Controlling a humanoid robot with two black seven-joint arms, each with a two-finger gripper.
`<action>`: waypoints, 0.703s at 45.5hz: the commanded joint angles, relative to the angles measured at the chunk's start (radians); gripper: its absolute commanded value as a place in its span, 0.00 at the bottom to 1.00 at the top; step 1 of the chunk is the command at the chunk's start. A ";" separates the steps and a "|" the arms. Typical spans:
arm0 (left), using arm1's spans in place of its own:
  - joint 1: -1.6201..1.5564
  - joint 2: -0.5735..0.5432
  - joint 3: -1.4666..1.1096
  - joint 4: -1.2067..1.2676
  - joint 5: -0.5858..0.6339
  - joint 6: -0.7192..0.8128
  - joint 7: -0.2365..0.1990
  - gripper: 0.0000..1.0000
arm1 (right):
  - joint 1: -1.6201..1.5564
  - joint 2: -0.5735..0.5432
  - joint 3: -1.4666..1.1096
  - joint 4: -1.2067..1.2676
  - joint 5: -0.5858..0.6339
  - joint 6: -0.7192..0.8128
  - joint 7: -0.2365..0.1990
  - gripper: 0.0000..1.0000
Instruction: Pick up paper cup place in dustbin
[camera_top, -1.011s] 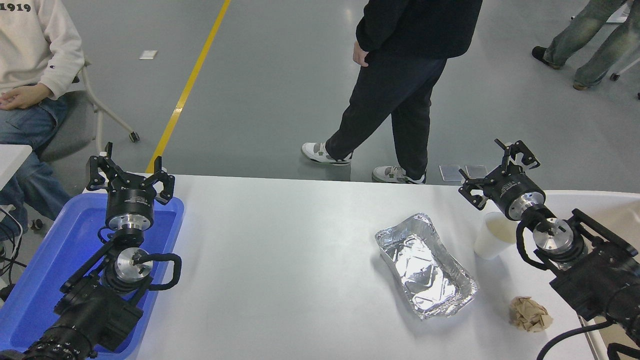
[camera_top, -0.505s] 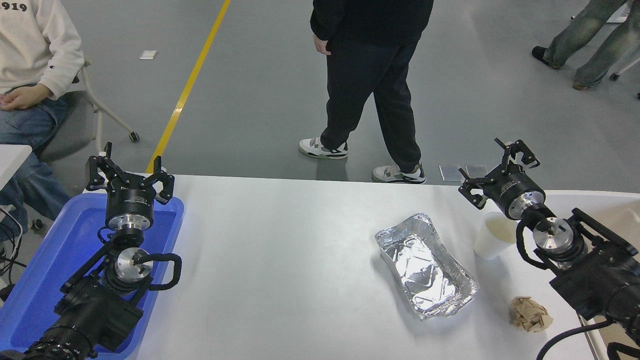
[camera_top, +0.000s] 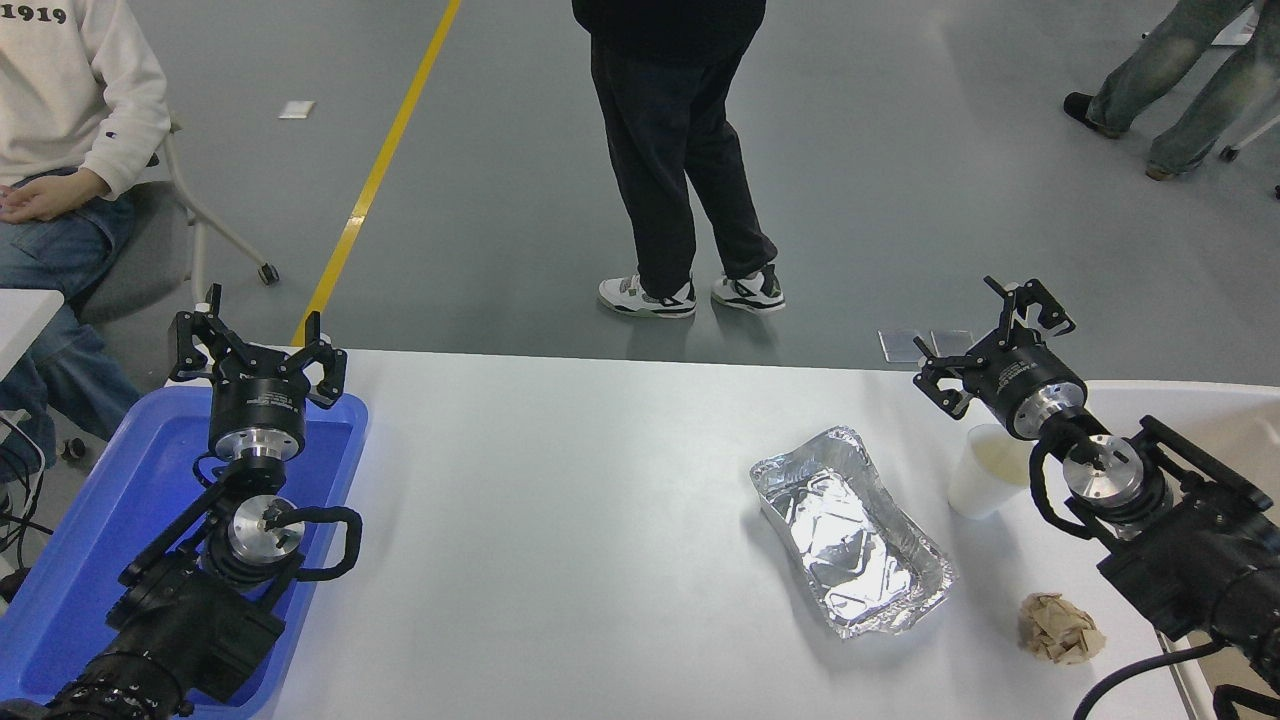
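The white paper cup (camera_top: 982, 470) stands upright on the white table (camera_top: 600, 500) at the right, its cream inside partly hidden by my right arm. My right gripper (camera_top: 990, 340) is open and empty, held above the table's far edge, just beyond and above the cup. The beige dustbin (camera_top: 1215, 415) shows only as a pale rim and wall at the right edge, behind my right arm. My left gripper (camera_top: 255, 345) is open and parked over the blue tray at the lower left.
A silver foil tray (camera_top: 850, 530) lies left of the cup. A crumpled brown paper ball (camera_top: 1058, 628) lies near the front right. A blue plastic tray (camera_top: 90, 530) sits at the left. A person in black stands beyond the table; another sits at far left.
The person in black has walked to the left along the far side. My right gripper has shifted very slightly; the cup and left arm have not moved.
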 joint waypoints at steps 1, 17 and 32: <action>0.000 0.000 0.000 0.000 0.000 0.000 0.000 0.99 | -0.015 -0.033 -0.008 0.032 -0.009 0.000 -0.004 1.00; 0.000 0.002 0.000 0.000 0.000 0.000 0.000 0.99 | -0.012 -0.185 -0.087 0.212 -0.023 -0.031 -0.006 1.00; 0.000 0.002 0.000 0.000 0.000 0.000 0.000 0.99 | 0.044 -0.481 -0.320 0.549 -0.063 -0.064 0.001 1.00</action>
